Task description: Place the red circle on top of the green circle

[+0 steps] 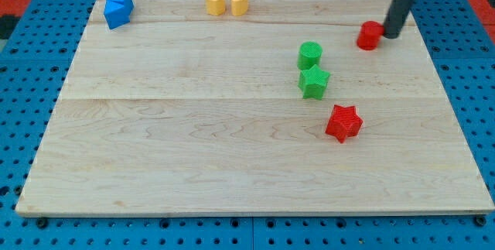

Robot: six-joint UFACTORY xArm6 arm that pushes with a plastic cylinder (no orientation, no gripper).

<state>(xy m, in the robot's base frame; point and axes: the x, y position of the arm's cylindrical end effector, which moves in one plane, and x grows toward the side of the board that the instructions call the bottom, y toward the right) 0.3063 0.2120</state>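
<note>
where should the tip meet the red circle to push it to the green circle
Press my tip on the red circle's right flank, where it already sits, slightly toward the view's top. The green circle lies to its left and a little lower, so a push from there probably sends the round block straight across.

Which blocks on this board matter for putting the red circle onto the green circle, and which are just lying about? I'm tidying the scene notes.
Belong to the job:
red circle block, at the view's right
green circle block
my tip, touching the red circle's right side

Lying about:
green star block
red star block
blue blocks
two yellow blocks
</note>
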